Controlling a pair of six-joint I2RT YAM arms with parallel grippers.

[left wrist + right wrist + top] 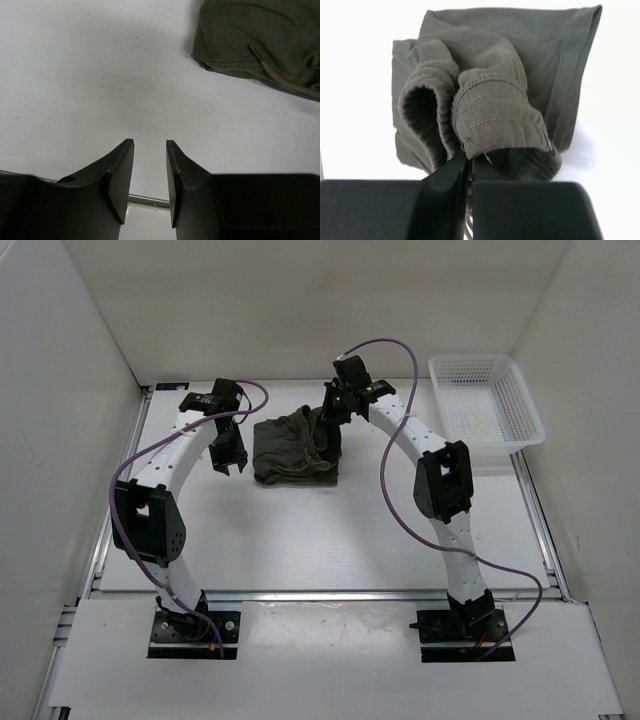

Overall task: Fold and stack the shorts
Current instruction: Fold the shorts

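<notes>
The dark olive-green shorts (290, 448) lie bunched at the back middle of the white table. My right gripper (328, 430) is shut on the ribbed waistband (495, 120) and holds that edge lifted and curled over the rest of the shorts (545, 45). My left gripper (229, 460) hangs just left of the shorts, open and empty, over bare table. In the left wrist view the gripper (150, 145) shows a gap between its fingers, and a corner of the shorts with a drawstring (260, 40) lies at the upper right.
A white plastic mesh basket (486, 400) stands at the back right of the table. White walls close in the left, back and right sides. A metal rail (320, 593) runs along the table's near edge.
</notes>
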